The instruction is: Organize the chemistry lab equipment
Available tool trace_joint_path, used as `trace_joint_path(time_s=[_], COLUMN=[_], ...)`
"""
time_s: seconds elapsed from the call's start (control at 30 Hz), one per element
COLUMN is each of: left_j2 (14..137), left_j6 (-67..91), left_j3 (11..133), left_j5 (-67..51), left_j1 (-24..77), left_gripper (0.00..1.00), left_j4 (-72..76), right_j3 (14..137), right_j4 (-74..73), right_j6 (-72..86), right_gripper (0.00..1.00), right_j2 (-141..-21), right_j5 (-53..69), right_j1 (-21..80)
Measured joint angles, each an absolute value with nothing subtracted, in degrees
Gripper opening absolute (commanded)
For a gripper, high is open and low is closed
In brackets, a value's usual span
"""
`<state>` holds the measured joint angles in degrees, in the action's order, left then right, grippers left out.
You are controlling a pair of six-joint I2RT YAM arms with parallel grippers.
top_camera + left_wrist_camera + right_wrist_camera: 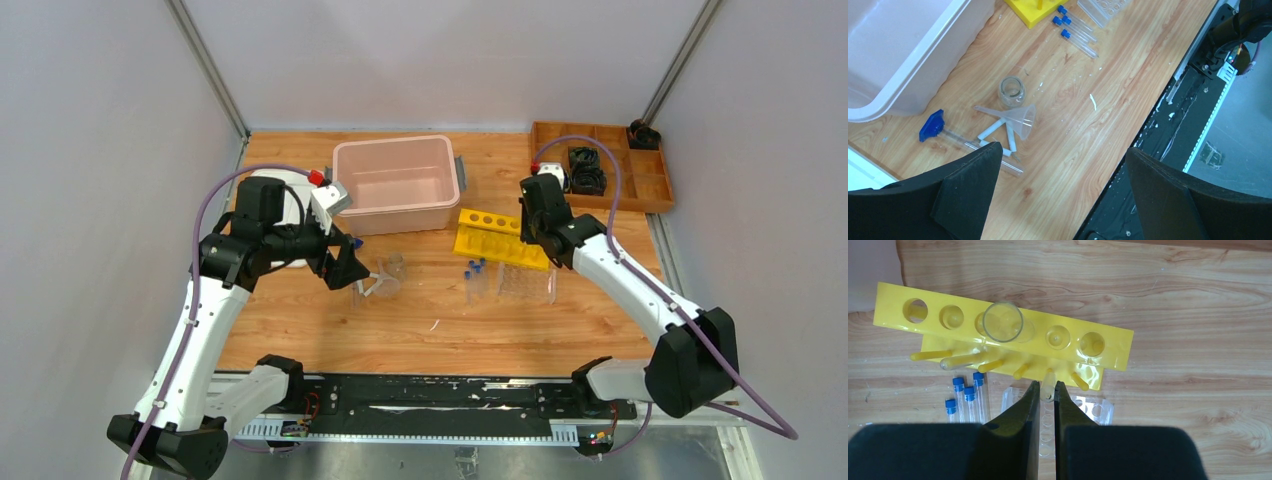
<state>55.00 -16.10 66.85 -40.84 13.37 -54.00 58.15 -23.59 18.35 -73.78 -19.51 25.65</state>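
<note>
My right gripper [1048, 385] is shut on a small pale clear tube [1048, 380] at the near side of the yellow six-hole rack [933, 315], by its pegs. A wider clear tube [1003, 321] stands in one of the rack's holes. Several blue-capped tubes [968, 400] lie left of the clear rack [1093, 410]. My left gripper [1063, 150] hangs open above the table with nothing in it. Just beyond its left finger lie a clear funnel [1020, 120], a small clear beaker [1011, 91], white rod pieces [998, 131] and a blue-based clear cylinder [931, 125].
A pink tub [398, 183] stands at the back centre, behind the left gripper [345, 270]. A brown wooden tray [648, 185] with black ring parts [587, 170] sits at the back right. The black rail [440, 395] runs along the table's near edge.
</note>
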Motion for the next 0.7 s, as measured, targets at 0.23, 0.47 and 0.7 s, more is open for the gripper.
trace_joint_path(time_s=[0.23, 0.47, 0.7], left_j2=[55.00, 55.02, 55.02], left_j6=[-16.12, -16.12, -16.12], left_j3=[66.87, 67.29, 67.42], left_j5=[-40.84, -40.88, -40.88], left_j1=[13.37, 13.37, 13.37], left_gripper=[1.00, 1.00, 1.00], left_j4=[-54.15, -54.19, -54.19], right_j3=[56.73, 55.83, 56.12], right_j4=[-23.53, -23.59, -23.62], right_j6=[18.44, 18.39, 18.13], right_gripper=[0.00, 0.00, 0.00], right_j2=[-74.08, -74.08, -75.07], right_j5=[-17.19, -14.76, -18.31], right_j1=[25.65, 25.65, 25.67])
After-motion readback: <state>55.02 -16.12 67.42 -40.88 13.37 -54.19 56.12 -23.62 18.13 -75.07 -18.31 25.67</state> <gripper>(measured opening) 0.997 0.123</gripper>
